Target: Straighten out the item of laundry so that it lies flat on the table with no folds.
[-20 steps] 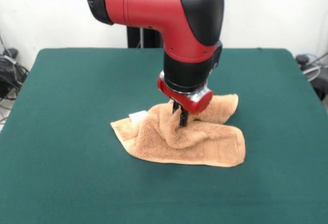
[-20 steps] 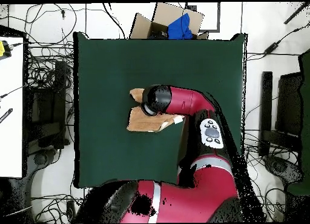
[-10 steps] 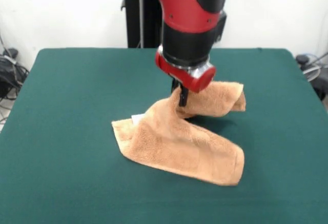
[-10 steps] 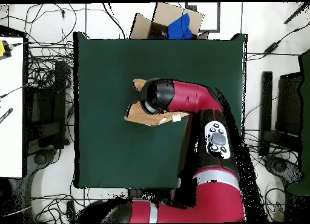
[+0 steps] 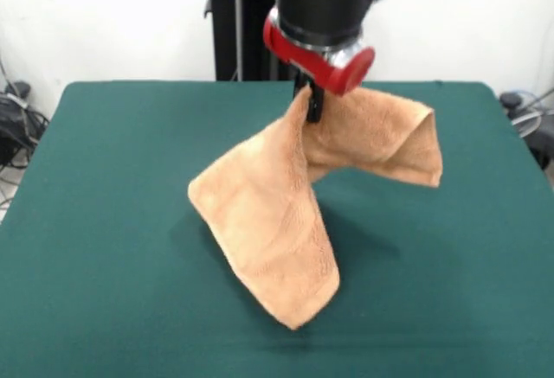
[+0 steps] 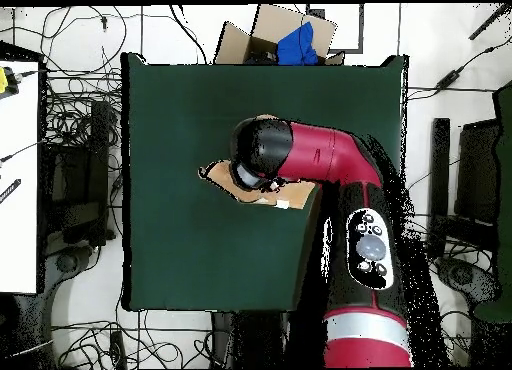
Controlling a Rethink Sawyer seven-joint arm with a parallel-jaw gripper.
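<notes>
The item of laundry [image 5: 275,214], an orange-tan terry towel, hangs in the air above the table [image 5: 104,188], which has a dark green top. My gripper [image 5: 310,103] is shut on a bunch of cloth near the towel's middle. One long flap droops down toward the front. A shorter folded flap sticks out to the right. I cannot tell whether the lowest corner touches the table. In the overhead view the arm covers the gripper. Only the towel's edges [image 6: 214,173] show beside the arm over the green table [image 6: 180,96].
A cardboard box [image 6: 262,34] with something blue in it sits just past one table edge in the overhead view. Cables lie on the floor all round the table. A black post [image 5: 240,22] stands behind the table.
The gripper has risen with the towel in it. The towel lay crumpled on the table a second ago and now hangs almost wholly lifted off it, spreading into two flaps.
</notes>
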